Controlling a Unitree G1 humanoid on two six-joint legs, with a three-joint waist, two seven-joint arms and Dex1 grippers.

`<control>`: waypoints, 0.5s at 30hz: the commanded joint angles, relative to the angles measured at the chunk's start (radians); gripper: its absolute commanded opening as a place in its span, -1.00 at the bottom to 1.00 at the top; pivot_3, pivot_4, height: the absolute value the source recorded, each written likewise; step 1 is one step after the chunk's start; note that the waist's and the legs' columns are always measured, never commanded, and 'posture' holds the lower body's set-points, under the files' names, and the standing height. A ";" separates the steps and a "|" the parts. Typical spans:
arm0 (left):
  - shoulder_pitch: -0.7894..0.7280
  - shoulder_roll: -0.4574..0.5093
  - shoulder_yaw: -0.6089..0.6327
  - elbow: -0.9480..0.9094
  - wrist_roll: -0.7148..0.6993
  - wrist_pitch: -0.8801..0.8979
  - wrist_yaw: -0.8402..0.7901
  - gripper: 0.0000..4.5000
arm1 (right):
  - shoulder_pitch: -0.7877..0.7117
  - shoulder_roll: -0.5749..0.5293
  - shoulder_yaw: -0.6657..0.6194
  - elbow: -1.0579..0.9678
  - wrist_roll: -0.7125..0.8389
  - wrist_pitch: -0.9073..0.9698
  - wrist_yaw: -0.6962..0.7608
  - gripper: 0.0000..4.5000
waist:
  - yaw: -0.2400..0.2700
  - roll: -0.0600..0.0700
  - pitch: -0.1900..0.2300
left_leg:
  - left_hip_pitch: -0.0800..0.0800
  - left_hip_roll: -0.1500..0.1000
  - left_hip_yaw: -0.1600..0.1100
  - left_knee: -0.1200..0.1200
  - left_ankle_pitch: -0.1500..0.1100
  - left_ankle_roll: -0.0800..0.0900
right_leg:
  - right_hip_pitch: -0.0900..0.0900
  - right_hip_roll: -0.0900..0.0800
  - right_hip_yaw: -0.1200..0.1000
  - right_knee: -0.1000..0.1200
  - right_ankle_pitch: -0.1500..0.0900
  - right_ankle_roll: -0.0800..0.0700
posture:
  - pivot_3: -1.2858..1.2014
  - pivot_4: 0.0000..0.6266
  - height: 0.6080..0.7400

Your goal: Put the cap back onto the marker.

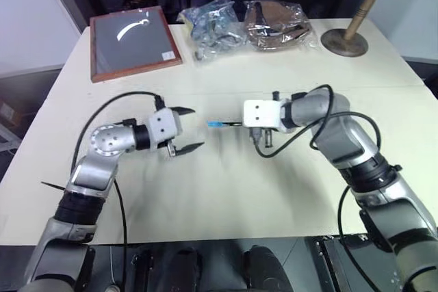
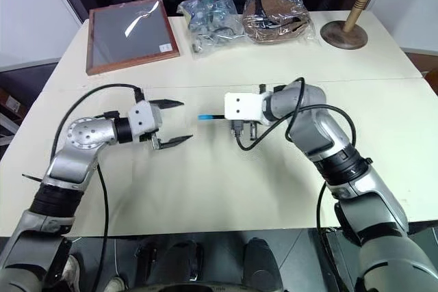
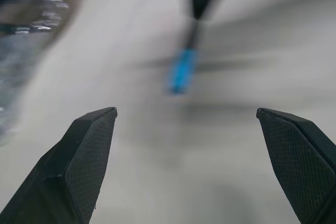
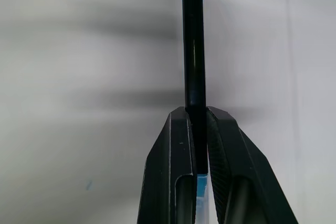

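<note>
Two grippers hang over the cream table [image 1: 226,189] in front of you, facing each other across a short gap. Your right gripper [image 4: 195,116] has its two black fingers pressed together on the marker [image 4: 193,51], pinching the black barrel near one end so that the rest sticks out straight past the fingertips. Take that marker as your landmark: it lies roughly level above the tabletop, and its free end points at your left gripper [image 1: 190,128]. On that free end sits the cap [image 1: 215,124], bright blue, in line with the barrel; from the right wrist view you see the blue begin right where the black ends. A sliver of light blue also shows at the gripped end, between the fingers. Your left gripper stands just beyond the capped tip, apart from it, its fingers spread wide with nothing between them; in the left wrist view the blue tip appears ahead of the open gap, blurred. Well beyond the marker, at the far side of the table, you have a wood-framed board [image 1: 133,42] toward your left, two clear plastic bags [image 1: 246,24] of parts about straight ahead, and a wooden stand [image 1: 350,29] with a round base toward your right.
</note>
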 commanded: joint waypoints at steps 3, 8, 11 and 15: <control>0.049 -0.038 0.002 -0.109 -0.014 0.099 0.093 0.98 | 0.077 -0.023 -0.149 -0.137 0.038 0.214 -0.081 -1.00 | 0.000 0.000 0.000 | 0.000 0.000 0.001 0.000 0.000 0.000 | 0.000 0.000 0.000 0.000 0.000 0.000 | 0.03 -0.52 1.00; 0.076 -0.101 -0.034 -0.123 -0.036 0.159 0.118 0.98 | 0.159 -0.031 -0.253 -0.237 0.036 0.491 -0.189 -1.00 | 0.013 0.000 0.000 | 0.000 0.000 0.001 0.000 0.000 0.000 | 0.001 0.000 0.001 0.000 0.000 0.000 | 0.03 -0.52 1.00; 0.075 -0.137 -0.058 -0.138 -0.054 0.198 0.125 0.98 | 0.232 -0.082 -0.296 -0.290 0.051 0.567 -0.214 -1.00 | 0.027 0.000 0.000 | 0.000 0.000 0.002 0.001 0.000 0.000 | 0.001 0.000 0.002 0.000 0.000 0.000 | 0.03 -0.52 1.00; 0.053 -0.143 -0.081 -0.120 -0.060 0.218 0.108 0.98 | 0.317 -0.113 -0.366 -0.337 0.086 0.682 -0.266 -1.00 | 0.031 0.000 0.000 | 0.000 -0.001 0.003 0.001 0.000 0.000 | 0.002 0.000 0.003 -0.001 0.000 0.000 | 0.03 -0.52 1.00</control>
